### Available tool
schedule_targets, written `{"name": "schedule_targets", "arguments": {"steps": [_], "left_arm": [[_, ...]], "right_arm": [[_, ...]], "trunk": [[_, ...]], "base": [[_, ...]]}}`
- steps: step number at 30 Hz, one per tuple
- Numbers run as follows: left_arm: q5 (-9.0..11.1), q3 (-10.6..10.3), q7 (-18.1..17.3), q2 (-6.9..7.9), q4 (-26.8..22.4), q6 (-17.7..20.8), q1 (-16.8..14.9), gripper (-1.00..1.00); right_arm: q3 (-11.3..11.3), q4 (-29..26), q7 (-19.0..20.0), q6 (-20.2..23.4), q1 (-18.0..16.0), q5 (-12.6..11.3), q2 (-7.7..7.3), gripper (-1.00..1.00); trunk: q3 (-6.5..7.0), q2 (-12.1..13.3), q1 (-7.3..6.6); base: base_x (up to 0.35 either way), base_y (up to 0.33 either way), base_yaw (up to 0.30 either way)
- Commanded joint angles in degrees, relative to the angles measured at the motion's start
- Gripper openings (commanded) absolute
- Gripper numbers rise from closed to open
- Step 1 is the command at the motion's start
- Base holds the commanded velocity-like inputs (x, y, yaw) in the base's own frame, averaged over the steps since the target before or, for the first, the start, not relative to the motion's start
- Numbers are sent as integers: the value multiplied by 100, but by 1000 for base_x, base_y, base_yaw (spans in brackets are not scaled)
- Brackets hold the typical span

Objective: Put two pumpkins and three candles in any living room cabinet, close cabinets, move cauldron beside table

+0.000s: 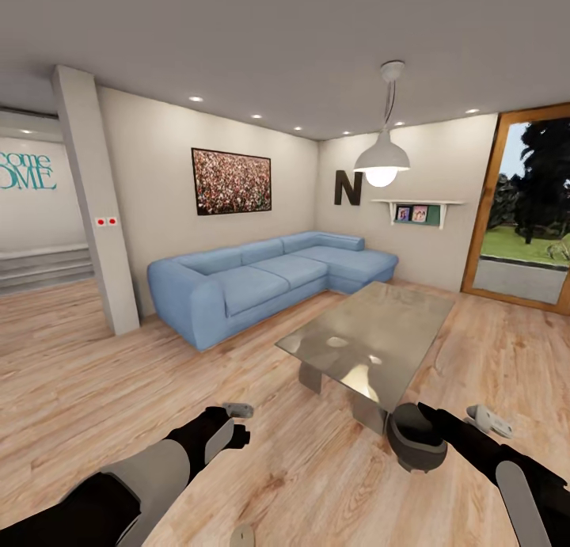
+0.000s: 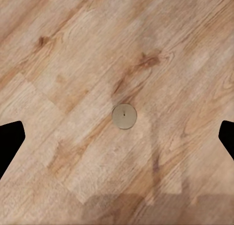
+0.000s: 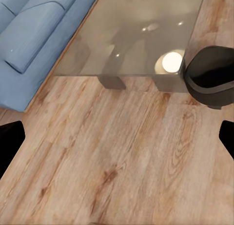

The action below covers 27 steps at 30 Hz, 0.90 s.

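The squat matte-black cauldron (image 1: 417,438) stood on the wood floor, touching or just beside the near corner of the glossy grey glass-topped table (image 1: 372,337). The right gripper (image 1: 489,422), jaws apart and holding nothing, hovered beside it, nearer than the left gripper (image 1: 235,420), also spread, below which a stubby beige candle (image 2: 124,116) stood upright.

Both arms are built alike: a pale grey rounded shell on the forearm, then glossy black wrist housings tapering forward. The left gripper (image 1: 237,410) at 7 o'clock and the right gripper (image 1: 489,420) at 4 o'clock end in black fingers. The wrist views show black finger tips at the edges.
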Motion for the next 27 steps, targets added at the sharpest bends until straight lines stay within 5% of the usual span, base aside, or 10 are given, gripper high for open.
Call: {"name": "schedule_targets", "arguments": {"steps": [1, 27], "left_arm": [[60, -43, 40, 2, -12, 25, -3, 100], [91, -38, 25, 1, 12, -20, 388, 100]], "right_arm": [[1, -7, -57, 23, -4, -62, -2, 100], [2, -7, -56, 23, -4, -62, -2, 100]], "trunk": [[-26, -46, 23], [-493, -1089, 594]], "base": [[0, 0, 2], [0, 0, 0]]}}
